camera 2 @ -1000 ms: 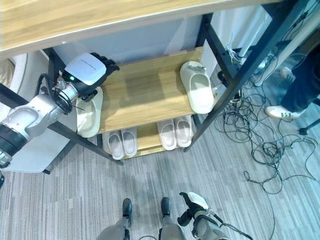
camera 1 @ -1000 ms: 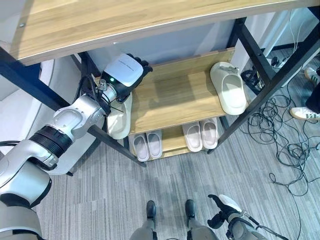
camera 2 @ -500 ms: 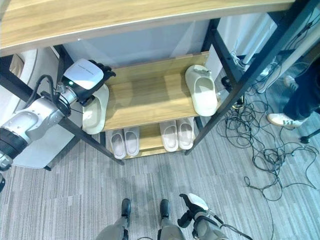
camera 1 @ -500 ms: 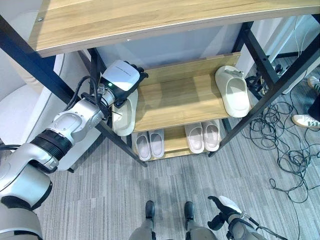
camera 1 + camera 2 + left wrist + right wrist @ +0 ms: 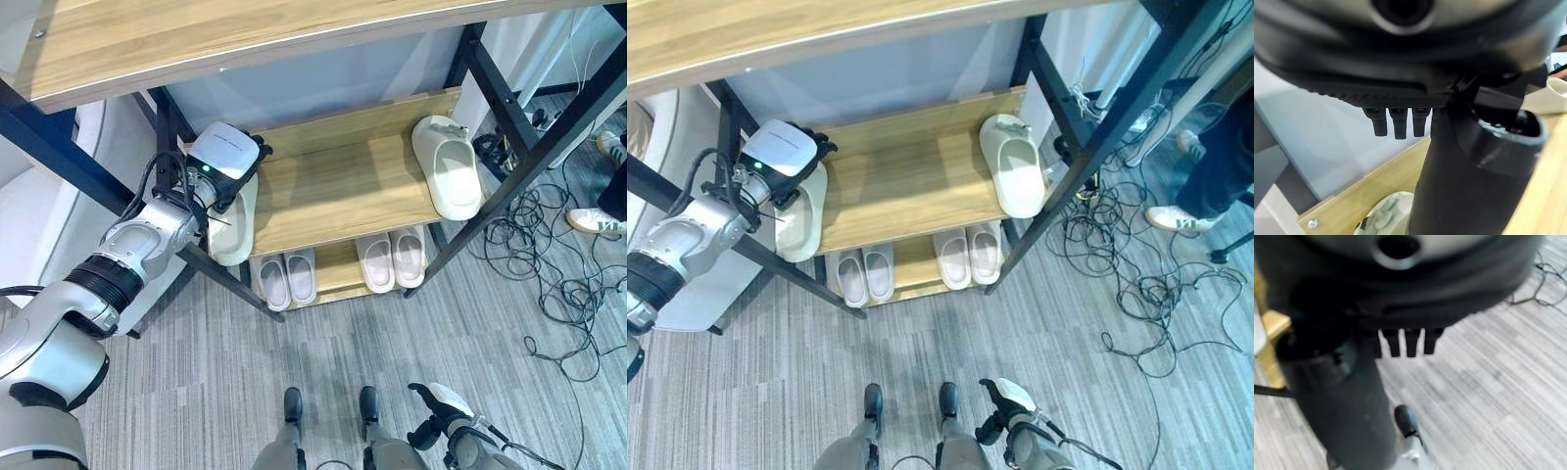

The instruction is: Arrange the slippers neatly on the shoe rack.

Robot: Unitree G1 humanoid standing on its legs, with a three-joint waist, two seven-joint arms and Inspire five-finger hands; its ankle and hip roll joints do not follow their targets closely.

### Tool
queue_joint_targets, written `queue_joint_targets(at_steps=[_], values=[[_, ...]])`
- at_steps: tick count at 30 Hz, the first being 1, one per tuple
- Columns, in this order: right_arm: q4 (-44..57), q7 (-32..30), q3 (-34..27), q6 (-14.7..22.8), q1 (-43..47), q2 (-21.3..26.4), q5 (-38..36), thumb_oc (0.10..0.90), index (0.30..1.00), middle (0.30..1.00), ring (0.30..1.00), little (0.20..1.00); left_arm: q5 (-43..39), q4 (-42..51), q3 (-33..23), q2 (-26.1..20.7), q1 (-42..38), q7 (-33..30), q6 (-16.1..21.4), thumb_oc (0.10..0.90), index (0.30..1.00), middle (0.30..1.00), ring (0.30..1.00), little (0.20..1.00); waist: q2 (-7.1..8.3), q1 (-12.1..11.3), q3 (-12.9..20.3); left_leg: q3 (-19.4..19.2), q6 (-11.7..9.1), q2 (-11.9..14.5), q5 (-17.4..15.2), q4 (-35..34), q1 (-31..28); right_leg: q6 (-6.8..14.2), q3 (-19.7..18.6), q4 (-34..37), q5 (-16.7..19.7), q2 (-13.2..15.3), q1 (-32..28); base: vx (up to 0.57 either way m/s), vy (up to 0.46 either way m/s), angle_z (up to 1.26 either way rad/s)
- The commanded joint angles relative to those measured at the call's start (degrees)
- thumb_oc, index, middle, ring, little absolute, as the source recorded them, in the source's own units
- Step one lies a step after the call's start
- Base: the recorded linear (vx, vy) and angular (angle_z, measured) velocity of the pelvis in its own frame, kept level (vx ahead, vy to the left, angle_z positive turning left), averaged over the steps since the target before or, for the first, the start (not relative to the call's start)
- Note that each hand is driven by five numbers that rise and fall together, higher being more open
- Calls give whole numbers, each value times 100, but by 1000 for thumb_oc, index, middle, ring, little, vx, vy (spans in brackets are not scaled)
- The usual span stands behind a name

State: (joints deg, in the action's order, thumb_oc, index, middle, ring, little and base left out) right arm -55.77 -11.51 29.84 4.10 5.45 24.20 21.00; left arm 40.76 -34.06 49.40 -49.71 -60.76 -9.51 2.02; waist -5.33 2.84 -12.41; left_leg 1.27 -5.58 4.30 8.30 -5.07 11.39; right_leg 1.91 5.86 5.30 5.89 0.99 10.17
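Here, wooden shoe rack (image 5: 343, 191) with black frame, grey striped carpet (image 5: 216, 392), loose cables (image 5: 558, 284)

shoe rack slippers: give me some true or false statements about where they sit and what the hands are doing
1. Two cream slippers lie on the middle shelf, one at each end. True: left slipper, right slipper.
2. The left hand is at the right slipper. False: it is at the left one.
3. The bottom shelf holds two pairs of pale slippers. True.
4. The right hand holds a slipper. False: it hangs low over the floor, holding nothing.
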Motion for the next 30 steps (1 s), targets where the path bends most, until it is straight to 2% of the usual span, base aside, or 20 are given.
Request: queue_joint_targets(at_steps=[1, 10, 11, 12, 13, 19, 30], values=[[380, -124, -90, 50, -248, 350, -164, 800, 900, 900, 900, 900, 188, -688, -434, -63, -880, -228, -462, 800, 900, 900, 900, 900, 246, 26, 102, -31, 169, -231, -355, 7, 25, 334, -30, -199, -299, 198, 330, 0, 0, 0], [645, -142, -142, 100, -266, 390, -179, 800, 900, 900, 900, 900, 163, -745, -492, -68, -888, -278, -494, 800, 900, 900, 900, 900, 316, 73, 47, -46, 168, -217, -349, 7, 134, 341, -46, -186, -264, 206, 459, 0, 0, 0], [654, -144, -143, 108, -270, 394, -178, 800, 900, 900, 900, 900, 155, -725, -512, -64, -879, -301, -488, 525, 488, 488, 488, 488, 319, 77, 55, -43, 170, -219, -353, 7, 141, 337, -49, -182, -264, 205, 467, 0, 0, 0], [655, -144, -142, 109, -271, 396, -178, 800, 900, 900, 900, 900, 156, -722, -517, -65, -874, -301, -488, 417, 326, 326, 326, 326, 317, 79, 59, -42, 170, -219, -353, 7, 145, 337, -49, -182, -264, 205, 470, 31, 8, 0], [646, -150, -137, 126, -276, 386, -182, 800, 900, 900, 900, 900, 128, -685, -545, -26, -862, -345, -460, 400, 300, 300, 300, 300, 322, 86, 72, -39, 171, -219, -359, 7, 155, 335, -44, -175, -263, 211, 477, 0, 0, 0], [640, -156, -155, 173, -317, 393, -171, 800, 900, 900, 900, 900, 90, -511, -647, 48, -805, -394, -413, 400, 300, 300, 300, 300, 320, 99, 129, -48, 177, -238, -401, 7, 147, 332, -52, -155, -272, 210, 455, 6, 2, 0], [586, -160, -88, 194, -325, 343, -158, 800, 900, 900, 900, 900, -258, -117, -865, 638, -845, -549, -222, 400, 300, 300, 300, 300, 247, 130, 199, -80, 194, -291, -467, 7, 77, 318, -102, -149, -290, 208, 429, 0, 0, 0]])
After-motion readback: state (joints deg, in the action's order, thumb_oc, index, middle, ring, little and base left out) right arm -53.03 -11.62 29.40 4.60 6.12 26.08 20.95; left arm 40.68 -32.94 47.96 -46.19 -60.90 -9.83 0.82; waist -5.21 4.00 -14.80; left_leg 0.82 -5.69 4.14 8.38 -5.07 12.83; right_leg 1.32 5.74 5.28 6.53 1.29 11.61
